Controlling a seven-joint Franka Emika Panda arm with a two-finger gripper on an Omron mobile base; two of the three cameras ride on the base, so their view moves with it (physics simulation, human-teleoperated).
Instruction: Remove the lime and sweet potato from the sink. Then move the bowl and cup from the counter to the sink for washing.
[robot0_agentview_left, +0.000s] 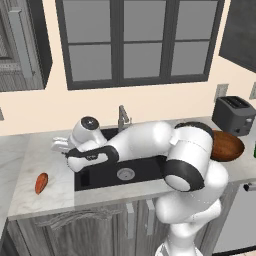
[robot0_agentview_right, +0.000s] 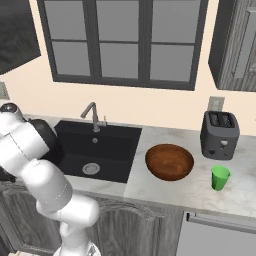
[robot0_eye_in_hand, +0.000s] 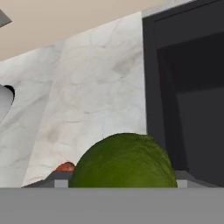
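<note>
My gripper (robot0_agentview_left: 59, 145) hangs over the counter (robot0_agentview_left: 50, 165) just left of the sink (robot0_agentview_left: 100, 176), shut on the lime (robot0_eye_in_hand: 124, 162), which bulges yellow-green between the fingertips in the hand view. On the counter further left lies the orange-red sweet potato (robot0_agentview_left: 41, 183), and its end peeks out beside the lime (robot0_eye_in_hand: 65, 166). The black sink (robot0_agentview_right: 112, 145) holds nothing but its silver drain (robot0_agentview_right: 91, 168). To the right of the sink the brown wooden bowl (robot0_agentview_right: 169, 161) sits on the counter, with the green cup (robot0_agentview_right: 220, 177) beyond it. The bowl (robot0_agentview_left: 229, 146) is partly behind my arm.
A dark toaster (robot0_agentview_right: 219, 134) stands at the wall behind the bowl and cup. The grey faucet (robot0_agentview_right: 92, 116) rises at the sink's back edge. Windows fill the wall above. Bare marbled counter (robot0_eye_in_hand: 92, 96) stretches left of the sink.
</note>
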